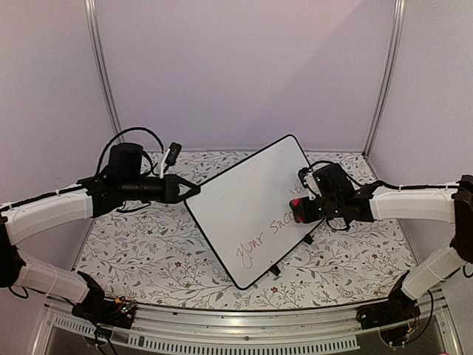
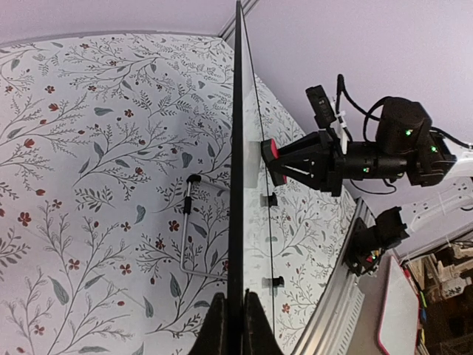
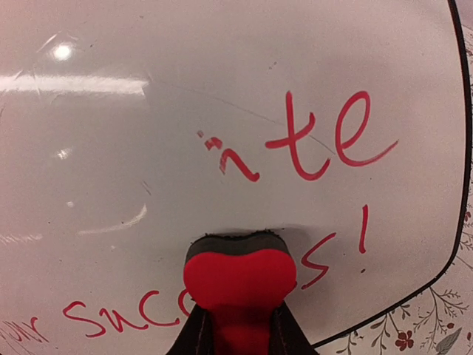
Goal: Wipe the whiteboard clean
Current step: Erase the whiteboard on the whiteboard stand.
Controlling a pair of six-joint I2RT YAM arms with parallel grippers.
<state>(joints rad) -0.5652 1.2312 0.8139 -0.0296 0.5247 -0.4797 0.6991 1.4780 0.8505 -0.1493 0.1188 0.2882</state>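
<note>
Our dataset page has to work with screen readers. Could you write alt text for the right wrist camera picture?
The right gripper holds a red eraser against the glossy whiteboard. Red handwriting shows above and beside it, with a partly wiped smear at its left end. A flowered table cover peeks in at the lower right corner.

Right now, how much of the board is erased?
Partly. Done: in the right wrist view, the upper-left of the whiteboard looks wiped, with faint smears only. In hand: the left gripper grips the board's edge, and the right gripper presses the red eraser on it. Left: the red "te", the exclamation mark and the lower line.
</note>
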